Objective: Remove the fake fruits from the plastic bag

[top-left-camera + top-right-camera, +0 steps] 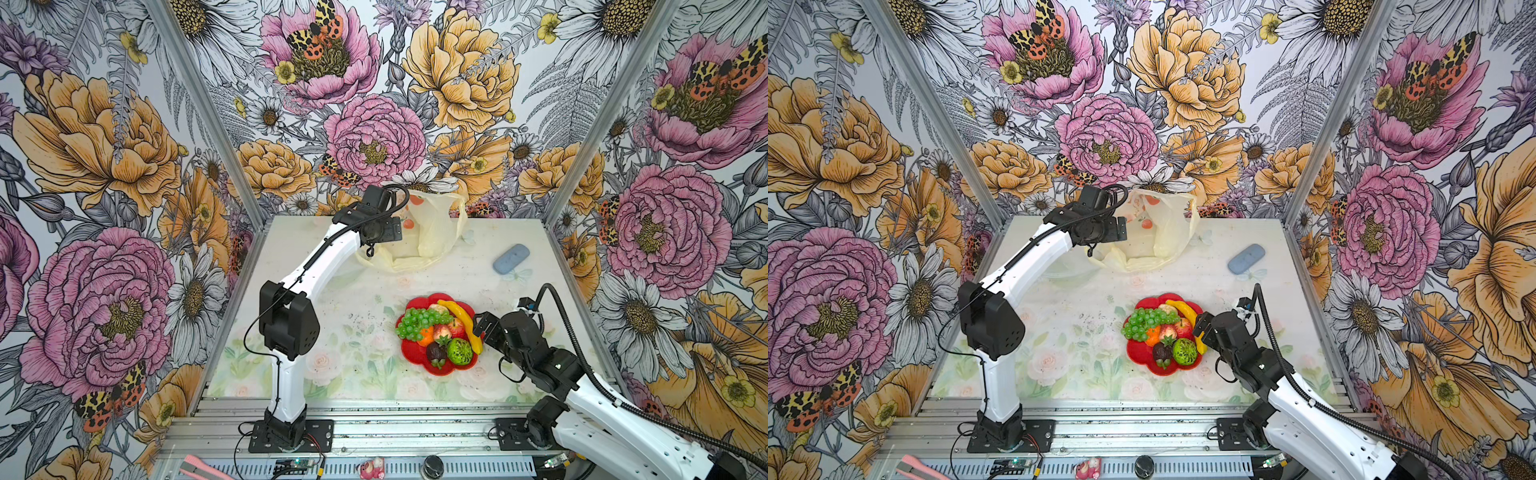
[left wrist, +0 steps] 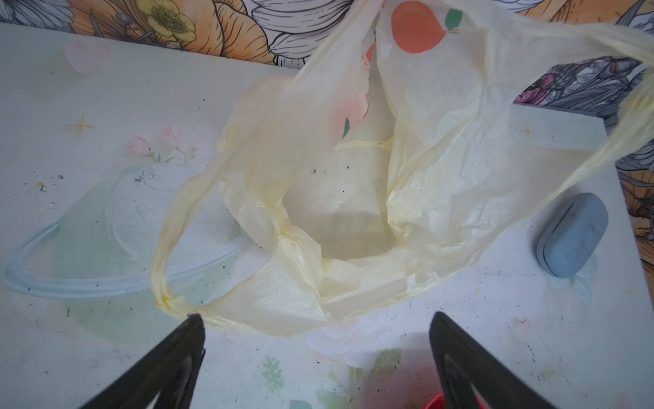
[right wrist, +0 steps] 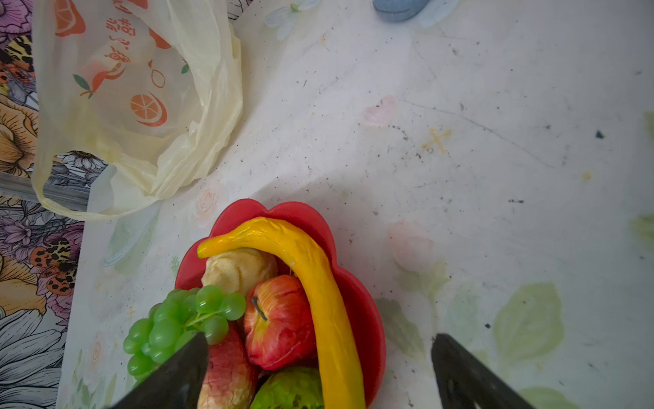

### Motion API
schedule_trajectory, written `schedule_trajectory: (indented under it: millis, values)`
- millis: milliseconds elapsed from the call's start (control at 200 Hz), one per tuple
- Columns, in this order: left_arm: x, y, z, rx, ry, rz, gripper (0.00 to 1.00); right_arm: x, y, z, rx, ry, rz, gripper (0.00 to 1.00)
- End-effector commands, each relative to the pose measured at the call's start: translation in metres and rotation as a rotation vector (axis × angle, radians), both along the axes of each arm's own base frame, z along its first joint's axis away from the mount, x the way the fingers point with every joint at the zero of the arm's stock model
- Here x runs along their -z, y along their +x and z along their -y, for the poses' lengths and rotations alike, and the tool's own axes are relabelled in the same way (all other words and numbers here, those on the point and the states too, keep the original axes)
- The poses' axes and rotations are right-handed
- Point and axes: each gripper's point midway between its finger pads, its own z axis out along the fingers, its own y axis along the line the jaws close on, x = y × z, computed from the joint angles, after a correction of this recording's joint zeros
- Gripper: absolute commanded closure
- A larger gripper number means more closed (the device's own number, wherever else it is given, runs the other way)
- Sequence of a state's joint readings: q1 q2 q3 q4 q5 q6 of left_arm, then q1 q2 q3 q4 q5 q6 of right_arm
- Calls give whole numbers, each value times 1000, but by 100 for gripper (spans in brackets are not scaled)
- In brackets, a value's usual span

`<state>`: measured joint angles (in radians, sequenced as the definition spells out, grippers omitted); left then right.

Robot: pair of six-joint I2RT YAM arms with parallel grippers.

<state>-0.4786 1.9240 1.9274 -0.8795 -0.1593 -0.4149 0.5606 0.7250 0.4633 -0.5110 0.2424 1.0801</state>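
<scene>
The plastic bag (image 1: 432,232) (image 2: 354,177) lies slumped at the back of the table, mouth open, and no fruit shows inside it. My left gripper (image 2: 315,322) hovers open just before the bag; one fingertip (image 2: 193,325) is at a loop handle, and nothing sits between the jaws. The fake fruits are piled on a red flower-shaped plate (image 1: 413,353): banana (image 3: 318,283), green grapes (image 3: 184,318), apple (image 3: 279,318), pale pear (image 3: 240,265), bumpy green fruit (image 1: 459,351), mangosteen (image 1: 436,353). My right gripper (image 3: 318,340) (image 1: 482,328) stands open above the plate's right edge, over the banana and holding nothing.
A blue-grey oval object (image 1: 511,259) (image 2: 573,233) lies at the back right of the table. Flowered walls close in the left, back and right sides. A metal rail with both arm bases runs along the front edge.
</scene>
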Motion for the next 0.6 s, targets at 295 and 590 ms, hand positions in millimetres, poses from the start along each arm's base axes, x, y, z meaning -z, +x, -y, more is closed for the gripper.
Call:
schedule_trajectory:
  millis: [295,590]
  values:
    - [11,-71,-63,-141,-129,147,2,24,6,-37,-32,314,-45,0]
    - [48,-90,-109,-249,-138,122,1,27,20,-64,-80,408,-46,0]
